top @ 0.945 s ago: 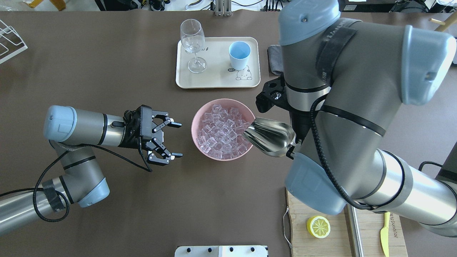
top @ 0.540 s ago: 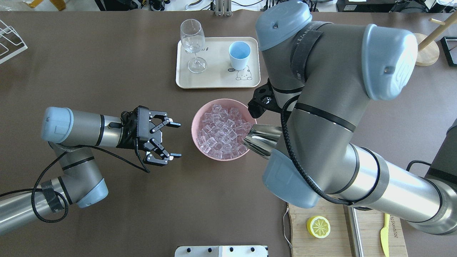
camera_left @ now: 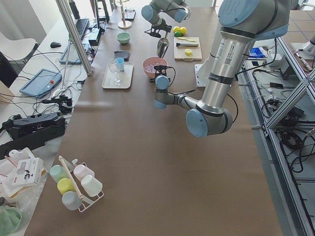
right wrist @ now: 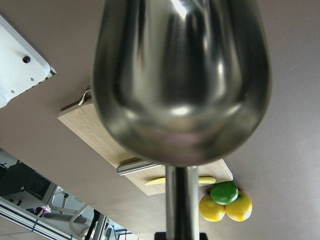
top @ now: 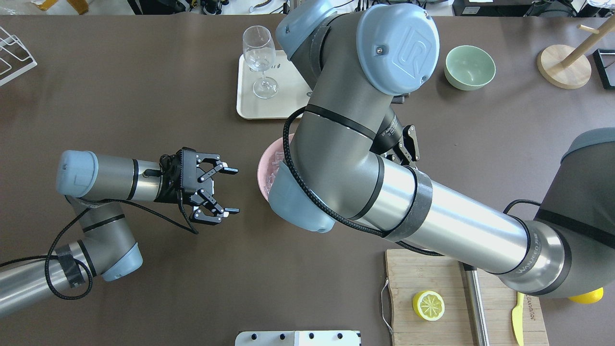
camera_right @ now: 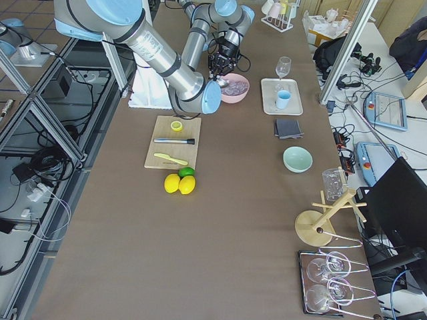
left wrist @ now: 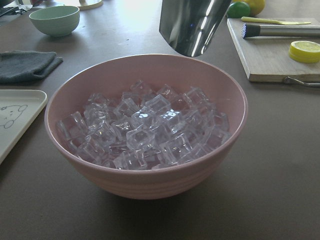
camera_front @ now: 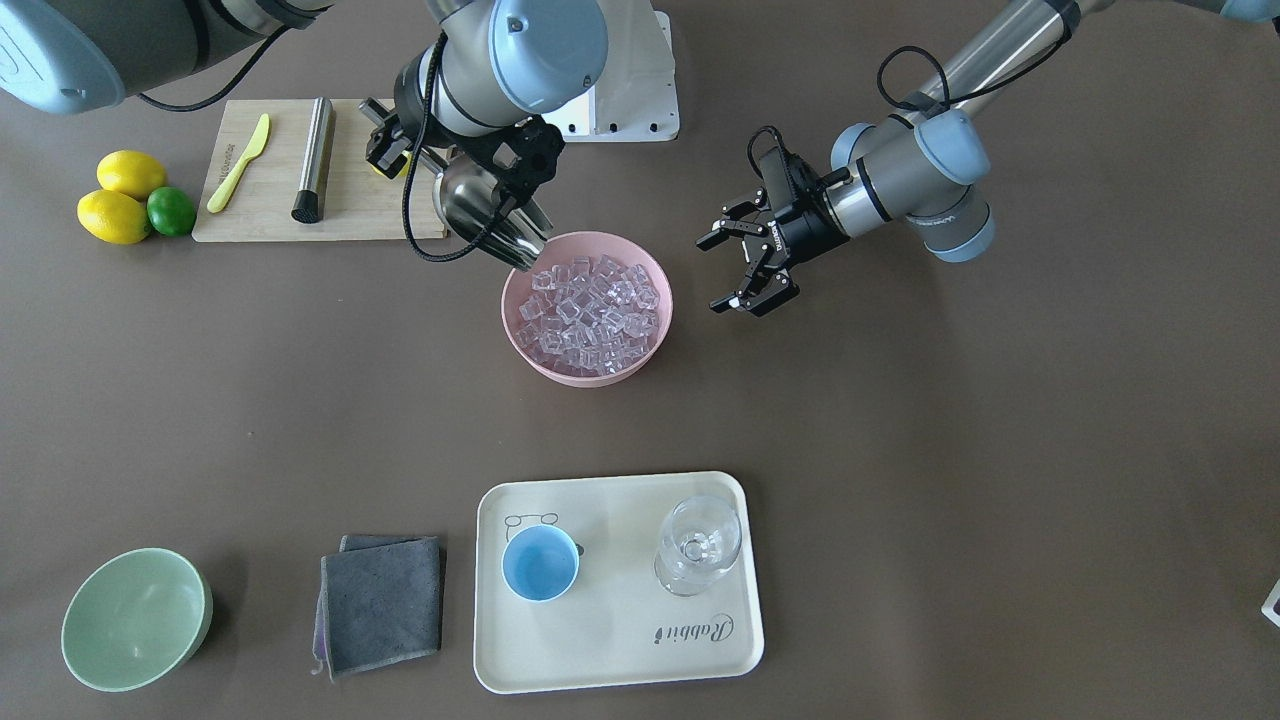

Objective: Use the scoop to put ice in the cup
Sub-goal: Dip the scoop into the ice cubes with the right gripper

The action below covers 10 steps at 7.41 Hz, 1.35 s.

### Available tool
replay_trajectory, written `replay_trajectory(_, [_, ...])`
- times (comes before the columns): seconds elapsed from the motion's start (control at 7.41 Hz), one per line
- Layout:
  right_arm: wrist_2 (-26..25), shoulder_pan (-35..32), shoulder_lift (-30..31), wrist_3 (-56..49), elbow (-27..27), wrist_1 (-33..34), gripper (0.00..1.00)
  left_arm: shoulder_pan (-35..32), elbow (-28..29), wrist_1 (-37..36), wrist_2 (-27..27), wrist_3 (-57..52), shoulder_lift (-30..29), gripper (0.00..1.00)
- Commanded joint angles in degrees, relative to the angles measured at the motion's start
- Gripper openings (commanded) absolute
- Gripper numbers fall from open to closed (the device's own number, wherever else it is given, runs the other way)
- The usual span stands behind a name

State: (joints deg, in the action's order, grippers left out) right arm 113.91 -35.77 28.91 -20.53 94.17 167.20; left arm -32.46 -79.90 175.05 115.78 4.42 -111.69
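The steel scoop (camera_front: 488, 218) hangs tilted mouth-down, its tip over the robot-side rim of the pink bowl (camera_front: 585, 378). The bowl is full of clear ice (camera_front: 592, 305). My right gripper (camera_front: 393, 140) is shut on the scoop's handle. The left wrist view shows the scoop (left wrist: 192, 25) just above the ice (left wrist: 145, 130), with no ice seen in it. The light-blue cup (camera_front: 540, 563) stands empty on the cream tray (camera_front: 620, 650). My left gripper (camera_front: 712, 275) is open and empty beside the bowl. In the overhead view my right arm hides the cup and the scoop.
A wine glass (camera_front: 698, 545) stands on the tray beside the cup. A grey cloth (camera_front: 383, 603) and a pale green bowl (camera_front: 135, 620) lie near the tray. A wooden board (camera_front: 370, 205) with a steel rod and a yellow knife, plus lemons (camera_front: 115, 200), sits behind the scoop.
My right arm has shifted a little further over the pink bowl, keeping the scoop mouth-down at the rim and hiding it and the cup from overhead. My left gripper drew back slightly, still open.
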Motion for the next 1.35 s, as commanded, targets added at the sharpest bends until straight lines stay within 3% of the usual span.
replay_trajectory(0.0, [-0.4, 0.0, -2.4, 0.0, -5.8, -0.6, 0.0, 0.3, 2.0, -0.1, -0.1, 0.1, -0.7, 0.98])
replay_trajectory(0.54, [-1.4, 0.0, -4.1, 0.0, -11.5, -3.7, 0.0, 0.4, 3.8, 0.4, -2.5, 0.0, -1.6, 0.98])
replay_trajectory(1.22, [-1.7, 0.0, -5.1, 0.4, -14.2, -4.2, 0.0, 0.0, 5.4, 2.8, -2.6, -0.1, -1.6, 0.98])
